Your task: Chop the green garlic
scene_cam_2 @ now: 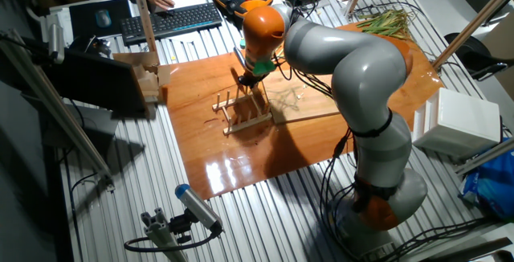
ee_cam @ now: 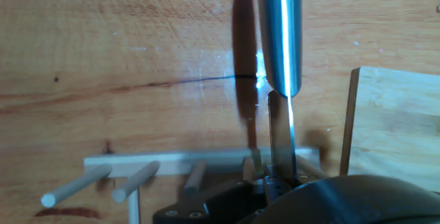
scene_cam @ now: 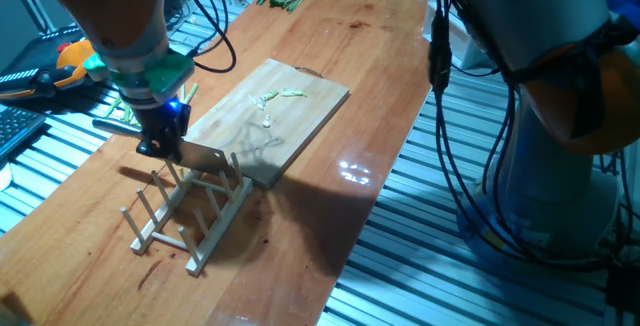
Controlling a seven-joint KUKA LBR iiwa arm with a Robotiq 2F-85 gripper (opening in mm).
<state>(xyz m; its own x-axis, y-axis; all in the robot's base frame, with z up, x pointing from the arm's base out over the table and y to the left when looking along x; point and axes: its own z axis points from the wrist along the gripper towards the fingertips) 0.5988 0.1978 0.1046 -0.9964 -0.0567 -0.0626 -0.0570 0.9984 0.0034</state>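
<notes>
On cutting board (scene_cam: pixel 300 116): green garlic (scene_cam: pixel 281 96) bits, apart from gripper (scene_cam: pixel 160 146).

Garlic bits (scene_cam: pixel 280 97) on board (scene_cam: pixel 300 126), apparently beside rack (scene_cam: pixel 190 216)

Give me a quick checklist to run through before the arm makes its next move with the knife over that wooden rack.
1. Knife held in the tool: ok, the tool is shut on its blade, near the handle.
2. Blade over the wooden rack: ok, it sits just above the pegs.
3. Blade lined up with a slot between pegs: cannot tell, the hand view is partly blocked.
4. Green garlic chopped: ok, small pale bits lie on the cutting board.
5. Board clear of the rack: ok, its corner is beside the rack, not under it.
6. Cables clear of the blade: ok.
</notes>
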